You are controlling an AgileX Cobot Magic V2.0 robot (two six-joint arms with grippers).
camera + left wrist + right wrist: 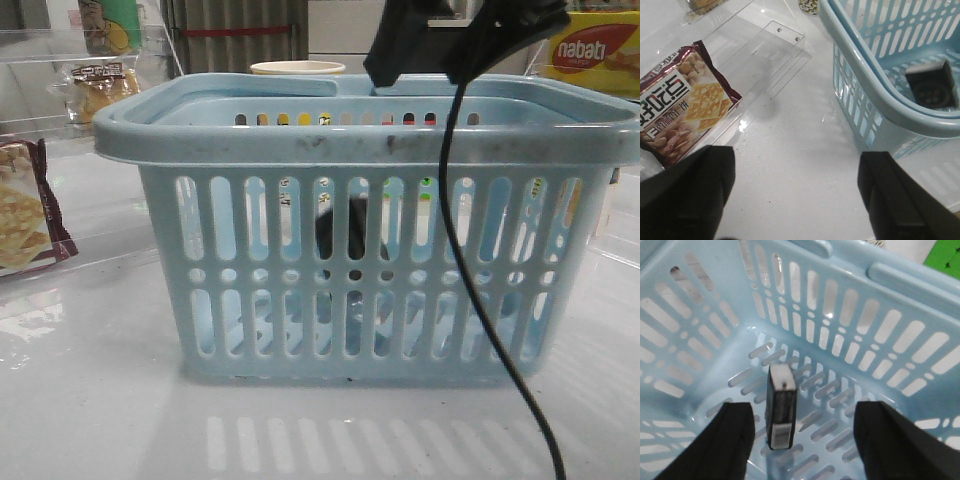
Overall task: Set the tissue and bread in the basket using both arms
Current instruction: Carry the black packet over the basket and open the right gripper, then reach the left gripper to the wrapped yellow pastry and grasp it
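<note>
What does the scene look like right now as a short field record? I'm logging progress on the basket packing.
basket: light blue, slotted, on the white table
tissue: on the basket floor, released
bread: outside the basket, at the far left of the table
cracker packet: left of the basket, on the table
left gripper: open, empty, over bare table
right gripper: open, empty, above the tissue

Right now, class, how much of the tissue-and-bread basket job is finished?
Done: the tissue lies inside the basket. In hand: nothing; the right hand hangs open over it, the left hand open above the table. Left: the bread, on the table to the left of the basket.
</note>
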